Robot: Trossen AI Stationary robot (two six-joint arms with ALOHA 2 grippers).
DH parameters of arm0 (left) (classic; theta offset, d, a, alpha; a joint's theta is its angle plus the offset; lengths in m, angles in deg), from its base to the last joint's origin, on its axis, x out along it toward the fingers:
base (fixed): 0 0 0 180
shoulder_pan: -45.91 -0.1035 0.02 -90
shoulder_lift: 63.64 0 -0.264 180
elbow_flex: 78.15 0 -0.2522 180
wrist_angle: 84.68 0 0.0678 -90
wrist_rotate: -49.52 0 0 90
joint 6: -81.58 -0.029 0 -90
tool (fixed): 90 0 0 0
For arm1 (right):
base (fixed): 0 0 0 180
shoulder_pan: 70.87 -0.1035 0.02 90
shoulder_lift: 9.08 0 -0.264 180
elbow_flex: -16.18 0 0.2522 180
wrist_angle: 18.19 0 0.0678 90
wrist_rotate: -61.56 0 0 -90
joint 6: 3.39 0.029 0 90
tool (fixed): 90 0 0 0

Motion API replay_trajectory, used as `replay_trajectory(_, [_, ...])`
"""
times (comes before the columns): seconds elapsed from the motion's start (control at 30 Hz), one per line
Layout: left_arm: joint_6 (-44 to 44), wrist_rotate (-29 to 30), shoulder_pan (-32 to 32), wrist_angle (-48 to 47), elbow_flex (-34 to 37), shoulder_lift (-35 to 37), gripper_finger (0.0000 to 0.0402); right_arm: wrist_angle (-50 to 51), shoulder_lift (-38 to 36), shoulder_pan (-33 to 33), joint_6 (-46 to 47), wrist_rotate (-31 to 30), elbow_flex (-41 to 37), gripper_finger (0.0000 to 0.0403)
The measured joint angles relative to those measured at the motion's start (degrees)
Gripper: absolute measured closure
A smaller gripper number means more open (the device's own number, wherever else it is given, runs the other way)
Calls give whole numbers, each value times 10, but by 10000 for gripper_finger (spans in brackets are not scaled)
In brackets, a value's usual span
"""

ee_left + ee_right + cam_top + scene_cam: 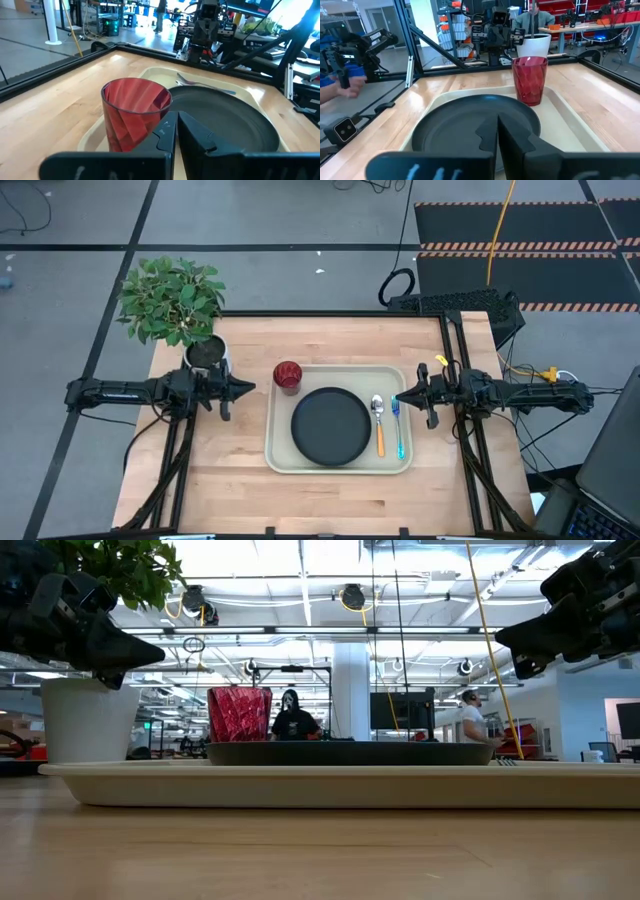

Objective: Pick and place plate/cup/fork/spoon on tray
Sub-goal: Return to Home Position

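Plate (331,426) sits centred on tray (340,468), cup (287,376) in the corner nearest left gripper (248,387), spoon (378,422) and fork (399,430) along the right edge by right gripper (398,396); both grippers closed, empty; risk: a wide left-arm swing toward home could clip and topple the cup.

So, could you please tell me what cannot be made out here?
- Fork and spoon: low view, largely hidden behind the tray rim.
- Cup base: left wrist view, covered by the left gripper.
- Fork tines: high view, too small.
- Plate top: low view, seen edge-on only.
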Motion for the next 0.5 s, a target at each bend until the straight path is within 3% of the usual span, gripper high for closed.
replay_trajectory(0.5, [1,0,0,17,0,0,378,0,0,0,0,0,0,394])
